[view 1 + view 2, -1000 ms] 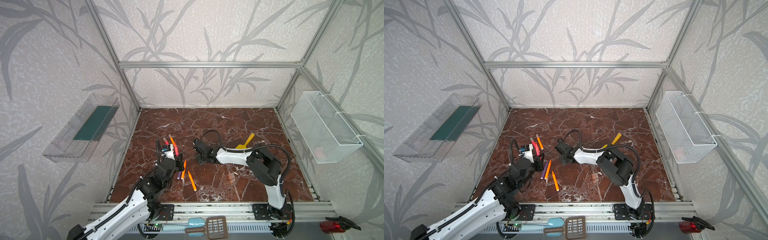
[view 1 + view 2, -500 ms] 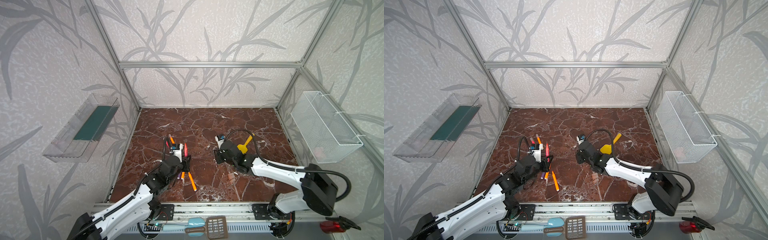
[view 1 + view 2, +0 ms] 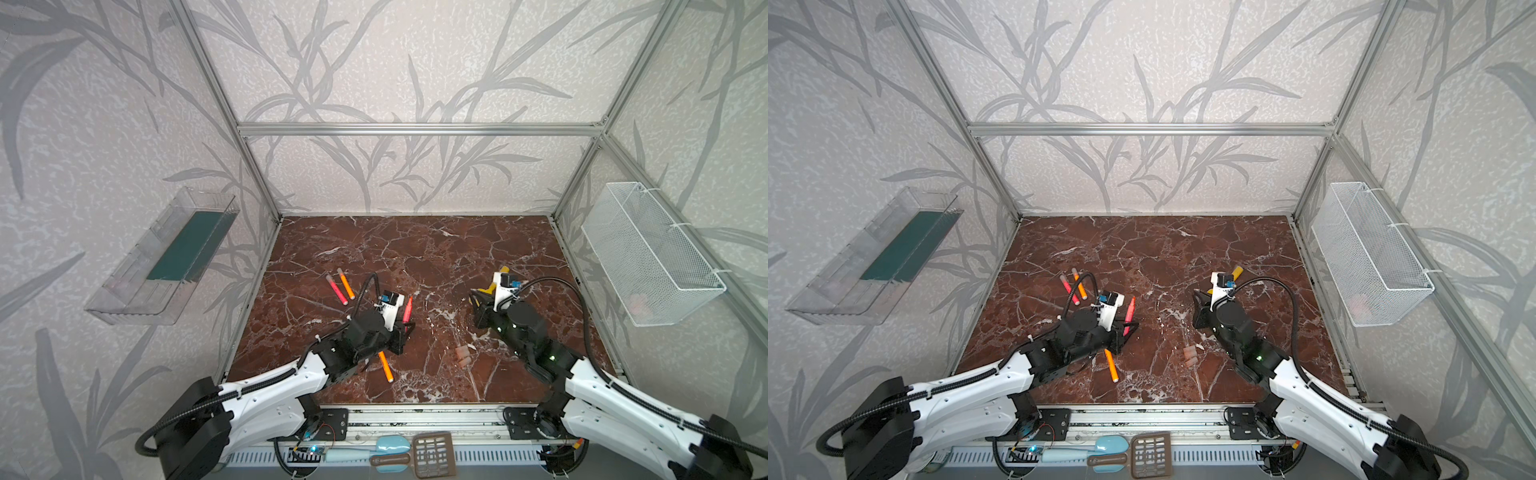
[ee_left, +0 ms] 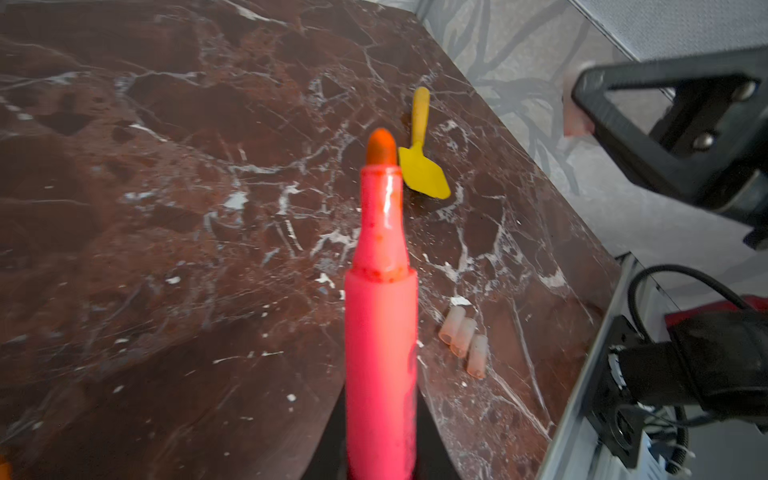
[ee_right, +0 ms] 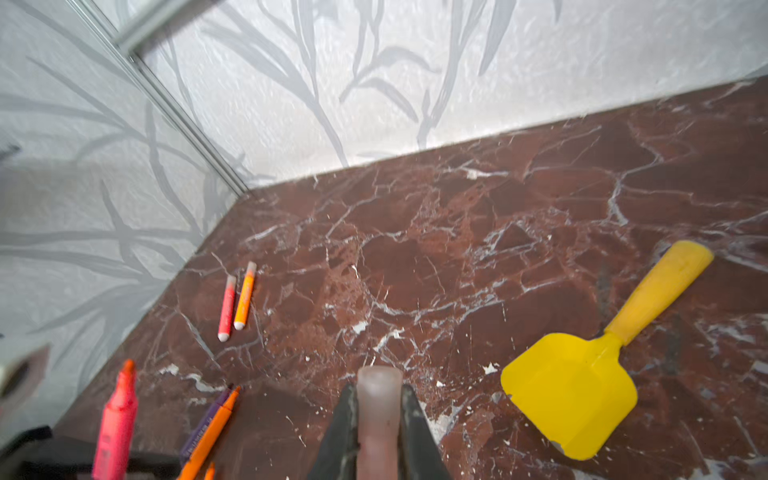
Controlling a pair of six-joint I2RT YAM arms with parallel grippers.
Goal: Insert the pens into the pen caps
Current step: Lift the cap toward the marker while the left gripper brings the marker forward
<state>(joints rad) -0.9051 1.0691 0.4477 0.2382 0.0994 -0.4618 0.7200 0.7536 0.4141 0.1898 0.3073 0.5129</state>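
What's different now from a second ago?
The right hand, gripping a pen cap, pulled back from the middle to its own side. The left hand carried its red-pink pen toward the middle. Neither let go. The loose pens, three loose caps and yellow spatula stayed put.

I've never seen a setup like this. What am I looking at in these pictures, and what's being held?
Two robot arms work over a marble-patterned table. Two pictures look down from overhead; the other two come from cameras on each arm's wrist. The left tool is shut on a red-pink pen, tip bare. The right tool is shut on a pen cap. On the table: three spare caps, a yellow spatula, another red-pink pen beside an orange pen, plus a purple pen and more orange pens by the left tool.
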